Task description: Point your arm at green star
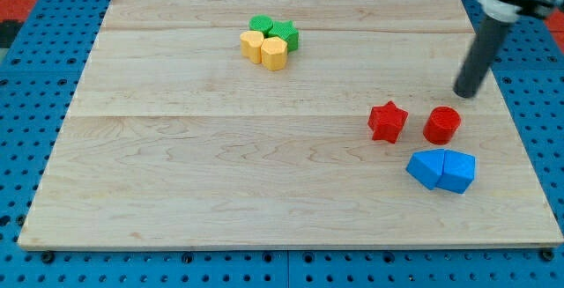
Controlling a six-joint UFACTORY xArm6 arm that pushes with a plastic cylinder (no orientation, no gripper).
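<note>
The green star (285,33) sits near the view's top centre of the wooden board (220,173), in a tight cluster with another green block (261,25) to its left and two yellow blocks (253,46) (274,53) just below. My tip (465,93) is far to the view's right of the cluster, just above and to the right of the red cylinder (441,124). The rod rises toward the view's top right corner.
A red star (387,121) lies left of the red cylinder. Two blue blocks (426,167) (457,171) touch each other below them. The board rests on a blue pegboard surface (26,103).
</note>
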